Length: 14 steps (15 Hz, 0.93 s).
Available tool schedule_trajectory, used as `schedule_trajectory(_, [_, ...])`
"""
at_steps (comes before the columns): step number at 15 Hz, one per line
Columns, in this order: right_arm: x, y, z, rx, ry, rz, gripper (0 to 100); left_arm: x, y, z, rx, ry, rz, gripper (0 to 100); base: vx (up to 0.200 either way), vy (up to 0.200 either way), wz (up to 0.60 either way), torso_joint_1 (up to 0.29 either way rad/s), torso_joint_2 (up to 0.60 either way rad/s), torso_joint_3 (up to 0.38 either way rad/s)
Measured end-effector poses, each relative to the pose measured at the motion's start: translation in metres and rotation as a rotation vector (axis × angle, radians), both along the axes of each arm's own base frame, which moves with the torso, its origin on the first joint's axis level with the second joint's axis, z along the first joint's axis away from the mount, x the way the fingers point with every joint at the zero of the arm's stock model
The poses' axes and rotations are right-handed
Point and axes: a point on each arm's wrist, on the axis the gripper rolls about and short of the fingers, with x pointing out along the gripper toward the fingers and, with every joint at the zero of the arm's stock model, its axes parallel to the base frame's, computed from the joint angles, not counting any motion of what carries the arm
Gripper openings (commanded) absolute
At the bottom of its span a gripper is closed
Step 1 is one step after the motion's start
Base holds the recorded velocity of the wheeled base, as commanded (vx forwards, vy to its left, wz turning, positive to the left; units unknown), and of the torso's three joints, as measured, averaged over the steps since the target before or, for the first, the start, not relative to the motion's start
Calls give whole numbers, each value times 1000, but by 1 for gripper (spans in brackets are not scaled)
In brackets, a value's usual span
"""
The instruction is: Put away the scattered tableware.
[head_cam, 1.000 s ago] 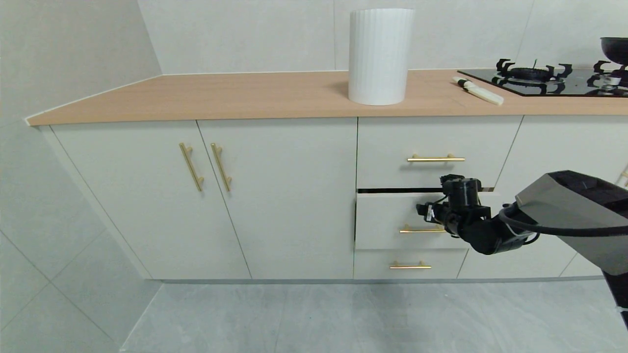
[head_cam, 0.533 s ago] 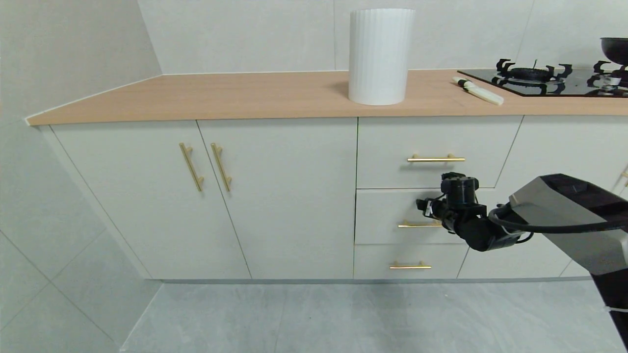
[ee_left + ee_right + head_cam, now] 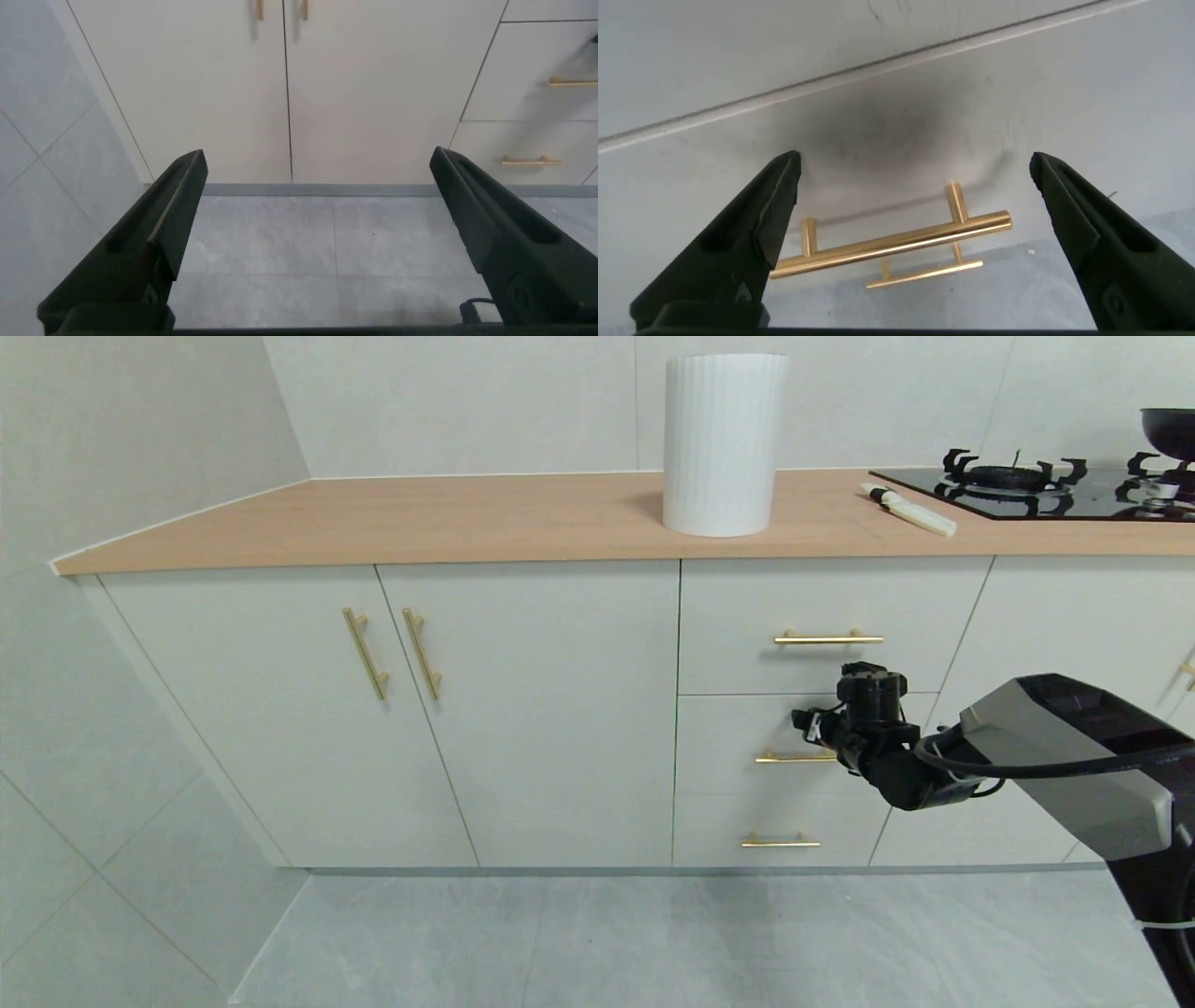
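The middle drawer of the pale grey drawer stack is now shut, its front level with the drawers above and below. A second ago it stood ajar, with a dark gap along its top edge, and half a second ago that gap had already closed. The right gripper has followed the drawer inward and now sits against the drawer front, just above the right end of the slim brass bar handle. The grey forearm behind it has drawn closer to the cabinet as well. In the right wrist view the right gripper has its jaws spread wide and holding nothing, with the brass bar handle lying crosswise between and beyond them, against the drawer face. The left gripper hangs low over the grey tiled floor, facing the foot of the double cabinet doors, its jaws also wide apart and empty. On the light wooden counter, the cream-coloured utensil with a dark band near one end lies where it was, between the tall white ribbed cylinder and the black glass gas hob, close beside the hob's edge. The cylinder has not shifted either.
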Motion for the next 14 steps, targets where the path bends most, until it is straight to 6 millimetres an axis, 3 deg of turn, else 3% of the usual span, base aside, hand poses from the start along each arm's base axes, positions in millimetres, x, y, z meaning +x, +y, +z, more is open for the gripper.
schedule_trajectory(8, [-2,-2,-2,-9,5,-23,100,0,0,0,0,0,0,100,0,0,0,0,0,0])
schedule_trajectory(10, [-17,-5,1,-31,47,-16,100,0,0,0,0,0,0,100,0,0,0,0,0,0])
schedule_trajectory(14, [-75,-12,34,-58,112,4,100,0,0,0,0,0,0,100,0,0,0,0,0,0])
